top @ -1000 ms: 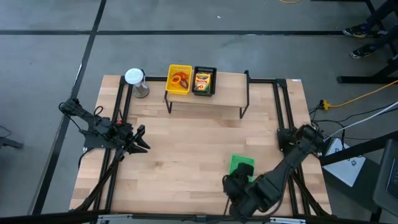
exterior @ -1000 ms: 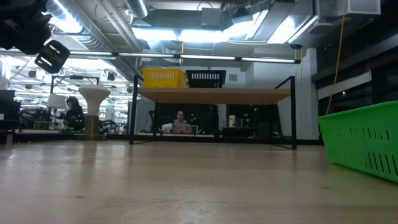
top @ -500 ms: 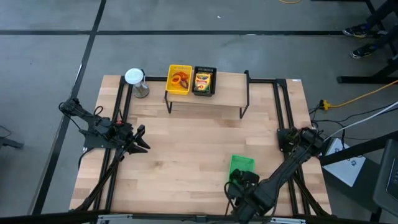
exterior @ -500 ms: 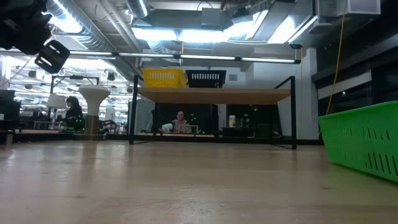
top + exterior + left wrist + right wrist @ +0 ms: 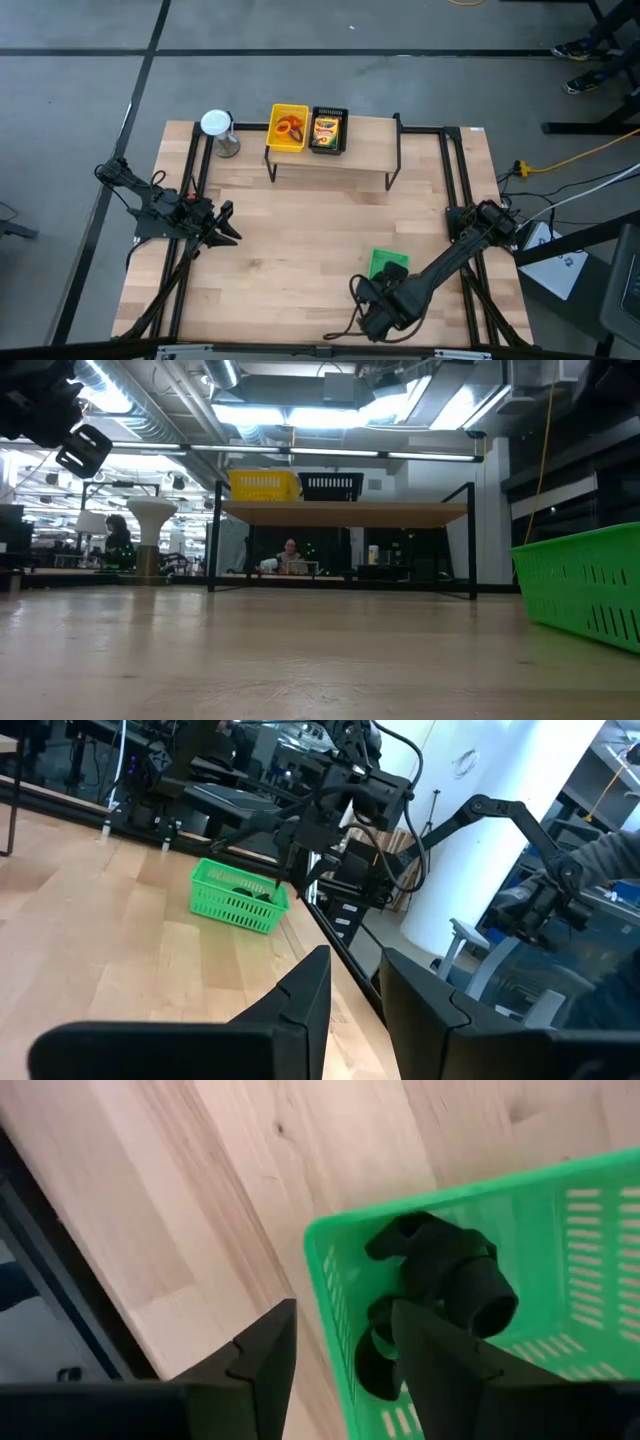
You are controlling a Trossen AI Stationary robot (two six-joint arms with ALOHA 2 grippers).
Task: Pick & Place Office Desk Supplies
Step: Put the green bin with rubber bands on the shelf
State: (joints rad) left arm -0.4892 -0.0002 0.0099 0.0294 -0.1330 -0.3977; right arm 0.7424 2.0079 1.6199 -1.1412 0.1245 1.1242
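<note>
High view: your right gripper (image 5: pixel 372 312) hangs at the table's (image 5: pixel 300 240) near edge, just beside the green basket (image 5: pixel 385 263). Your left gripper (image 5: pixel 228 224) waits at the left side, well apart from everything. On the shelf (image 5: pixel 335 165) far ahead of both grippers, the yellow tray (image 5: pixel 288 128) holds orange and purple rings (image 5: pixel 290 127), and the black tray (image 5: pixel 328 130) beside it holds a yellow crayon box (image 5: pixel 326 129).

Low view: you see the green basket (image 5: pixel 585 585) at the right and both trays on the shelf; only the left gripper's tips show.

Left wrist view: the left fingers (image 5: pixel 305 1000) stand slightly parted with nothing between them; the basket (image 5: pixel 238 896) lies far ahead.

Right wrist view: the right fingers (image 5: pixel 265 1350) stand apart, empty, directly over the basket's rim (image 5: pixel 325 1285). Black clips (image 5: pixel 440 1280) lie inside the basket, just beyond the fingertips.
</note>
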